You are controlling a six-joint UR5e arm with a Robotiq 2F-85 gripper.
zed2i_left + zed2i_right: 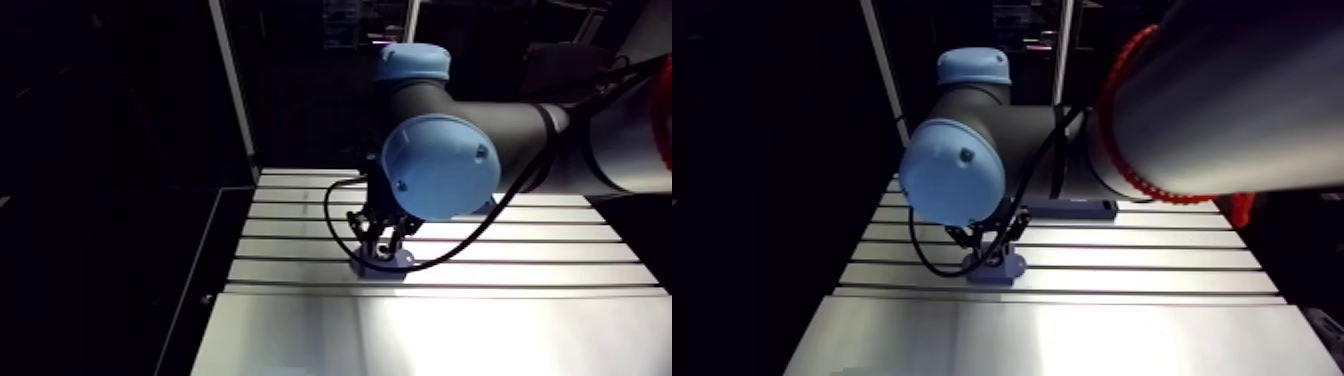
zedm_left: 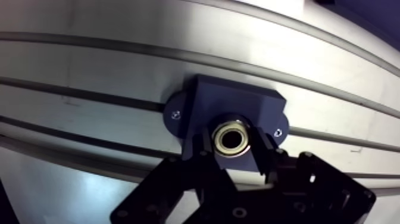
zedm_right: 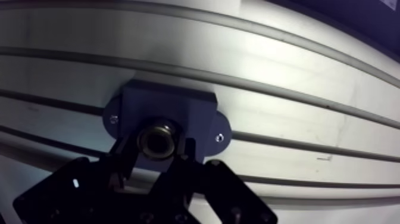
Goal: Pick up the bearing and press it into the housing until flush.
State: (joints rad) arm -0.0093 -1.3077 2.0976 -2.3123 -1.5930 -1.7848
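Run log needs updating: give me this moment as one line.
gripper: shut on bearing | bearing: at bore of dark-blue housing | flush: cannot tell | housing: on slotted table

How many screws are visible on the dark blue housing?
2. One screw sits on one flange of the housing, the other on the opposite flange, across the bearing. Others may be hidden.

On table (image 2: 89, 65), housing (image 2: 238, 104) w/ bearing (image 2: 231, 137) at its top, betw. gripper (image 2: 233, 146) fingers.
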